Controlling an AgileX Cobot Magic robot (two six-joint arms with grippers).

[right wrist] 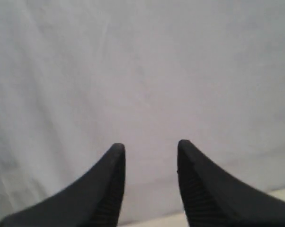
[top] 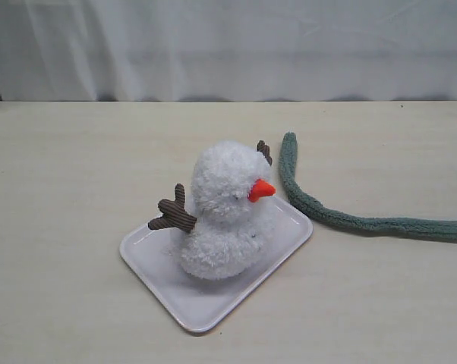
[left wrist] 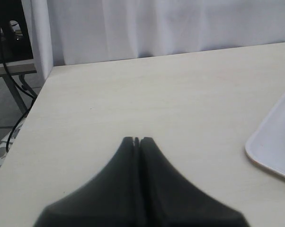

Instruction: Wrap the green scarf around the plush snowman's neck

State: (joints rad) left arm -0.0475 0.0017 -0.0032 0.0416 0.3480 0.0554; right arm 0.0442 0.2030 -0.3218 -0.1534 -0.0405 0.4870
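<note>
The plush snowman point(top: 227, 212) stands on a pale pink tray point(top: 202, 303) in the exterior view, orange nose pointing right, brown twig arms at both sides. Its neck point(top: 217, 224) is bare. The green scarf point(top: 342, 220) lies flat on the table to the right, curving from behind the snowman out past the right edge. Neither arm shows in the exterior view. My left gripper point(left wrist: 137, 140) is shut with nothing in it, above bare table, with a tray corner point(left wrist: 275, 146) off to one side. My right gripper point(right wrist: 149, 147) is open and empty, facing the white curtain.
A white curtain point(top: 228, 45) hangs behind the table's far edge. The left wrist view shows the table's corner point(left wrist: 50, 71) with a metal stand and cables point(left wrist: 10, 61) beyond it.
</note>
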